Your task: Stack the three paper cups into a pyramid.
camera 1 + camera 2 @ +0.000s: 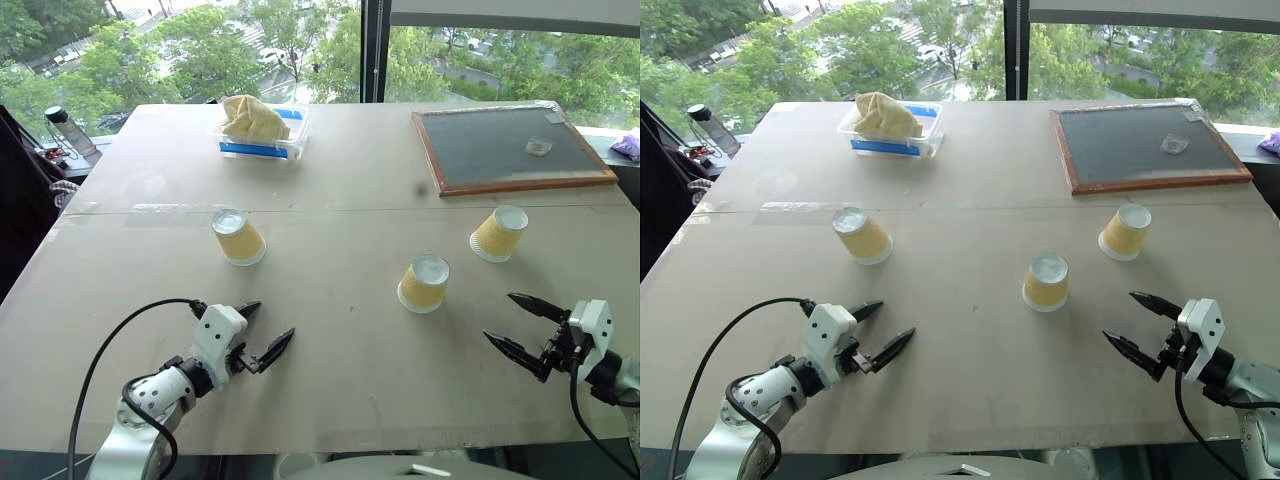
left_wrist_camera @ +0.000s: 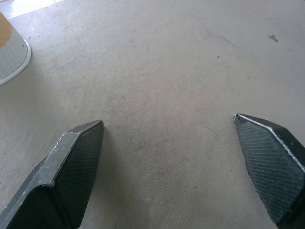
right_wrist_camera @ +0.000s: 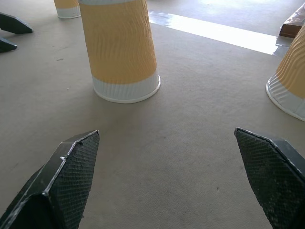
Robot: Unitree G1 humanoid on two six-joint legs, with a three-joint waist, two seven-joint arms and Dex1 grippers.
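Observation:
Three paper cups stand upside down and apart on the tan table [image 1: 330, 370]: a left cup [image 1: 238, 237], a middle cup [image 1: 424, 283] and a right cup [image 1: 498, 233]. My left gripper [image 1: 266, 330] hovers open and empty near the table's front left, below the left cup. Over at the front right my right gripper [image 1: 512, 322] is open with nothing between its fingers, pointing toward the middle cup [image 3: 123, 52]. The right wrist view also has the right cup [image 3: 290, 83] at its edge and the left cup [image 3: 66, 8] far off. The left wrist view catches the edge of one cup [image 2: 12, 52].
A clear plastic tray [image 1: 262, 135] holding a crumpled yellowish cloth sits at the back centre-left. A wood-framed slate board [image 1: 510, 147] lies at the back right. A bottle [image 1: 70, 130] stands beyond the table's left edge. Windows run along the far side.

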